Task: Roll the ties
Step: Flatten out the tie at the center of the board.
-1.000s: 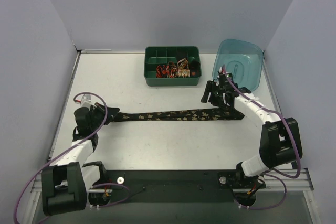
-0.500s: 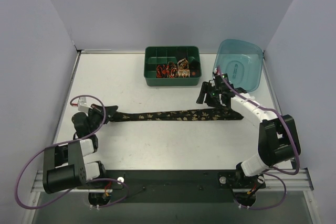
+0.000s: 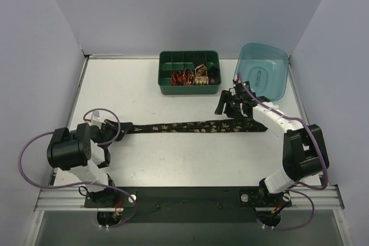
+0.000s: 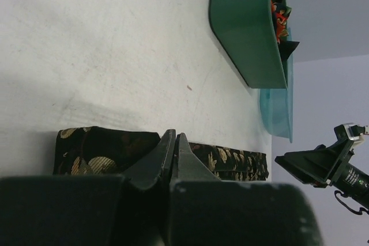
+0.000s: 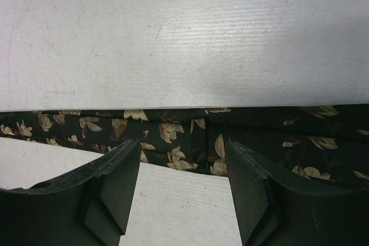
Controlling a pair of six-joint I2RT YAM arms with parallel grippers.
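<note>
The long tie (image 3: 190, 125) lies flat across the middle of the counter. Its long axis runs from the left edge toward the right edge, roughly parallel to the near edge and climbing slightly toward the far right corner.

My left end effector (image 3: 117, 129) sits at the narrow end, on the left-edge side. It is clenched tight, and in the wrist view the tips meet right on the fabric, so I judge it to be gripping that end. From there the whole strip stretches away to the right, in line with the fingers.

My right end effector (image 3: 229, 108) hangs released over the broad end, jaws apart and straddling the cloth without touching it (the teal tub (image 3: 265, 67) is just beyond it, toward the far right corner). It holds nothing.

So the left one is the nearer for starting a coil, and any roll has to travel rightward along the strip. That calls for the cloth to stay straight on its axis.

The rolled ties (image 3: 190, 76) sit in the green tray (image 3: 190, 53) by the far edge, well apart from the strip.
</note>
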